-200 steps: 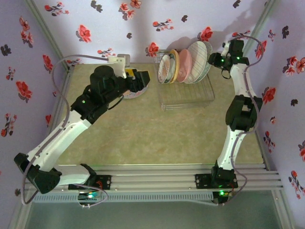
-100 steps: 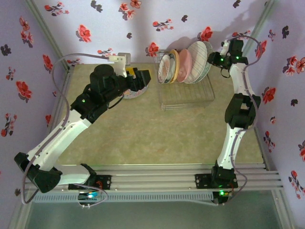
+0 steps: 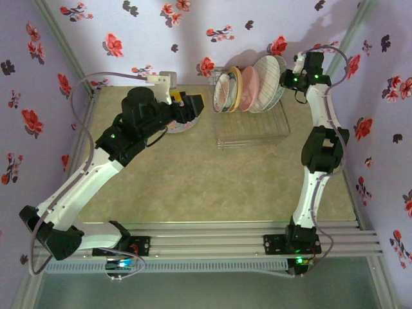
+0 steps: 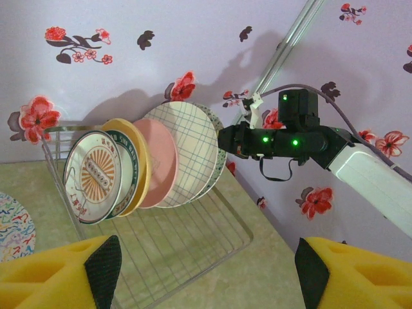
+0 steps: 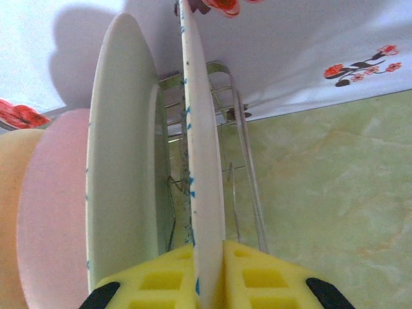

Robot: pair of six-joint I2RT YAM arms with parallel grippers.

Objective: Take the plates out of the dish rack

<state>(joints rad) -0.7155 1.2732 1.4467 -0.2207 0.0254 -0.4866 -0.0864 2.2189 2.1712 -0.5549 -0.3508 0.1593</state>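
Note:
The wire dish rack stands at the back of the table with several plates upright in it. In the left wrist view they run from a sunburst plate through an orange-yellow plate and a pink plate to a grid plate. A speckled plate stands last, on the right. My right gripper is shut on its rim, also seen from above as the right gripper beside the stack. My left gripper is open and holds nothing, left of the rack.
A plate with coloured squiggles lies flat on the table under my left gripper. Flowered walls close in the back and both sides. The rack wire runs just right of the held plate.
My right gripper has shut on the speckled plate's rim and the right arm has shifted slightly toward the rack. The left arm has hardly moved.

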